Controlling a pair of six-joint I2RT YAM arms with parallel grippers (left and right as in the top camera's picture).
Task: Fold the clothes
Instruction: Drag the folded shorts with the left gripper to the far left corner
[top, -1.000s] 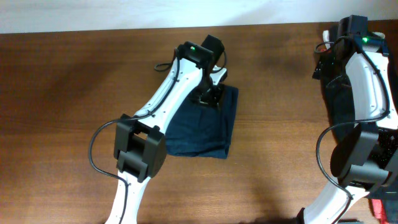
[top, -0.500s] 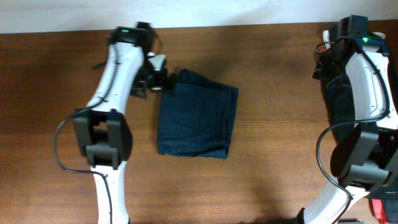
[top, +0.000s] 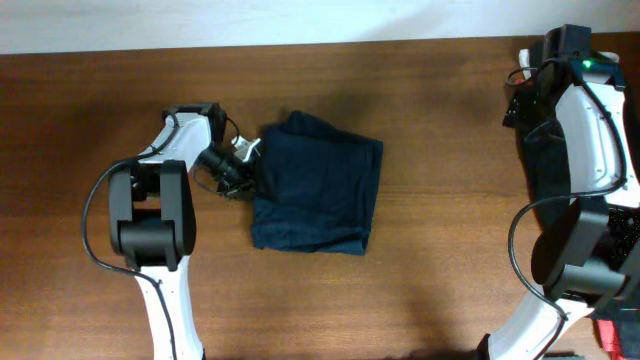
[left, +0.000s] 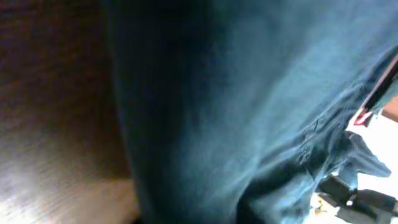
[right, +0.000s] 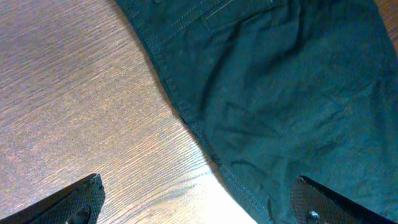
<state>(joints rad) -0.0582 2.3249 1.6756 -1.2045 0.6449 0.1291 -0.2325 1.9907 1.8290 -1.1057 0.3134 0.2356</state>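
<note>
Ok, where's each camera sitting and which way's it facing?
Overhead: above the table, facing down; both arms, navy garment, left gripper at its edge.
Left wrist: pressed close to that garment, no fingers showing.
Right wrist: facing down at a dark garment; right gripper open, fingertips in bottom corners.
Shared: navy garment, overhead and left wrist.

overhead: bright, even, soft shadows | left wrist: dim, blurred | right wrist: sharp, table glare

Overhead straight down, left wrist against navy shorts (left: 236, 93), right wrist close over black garment (right: 280, 81)
</note>
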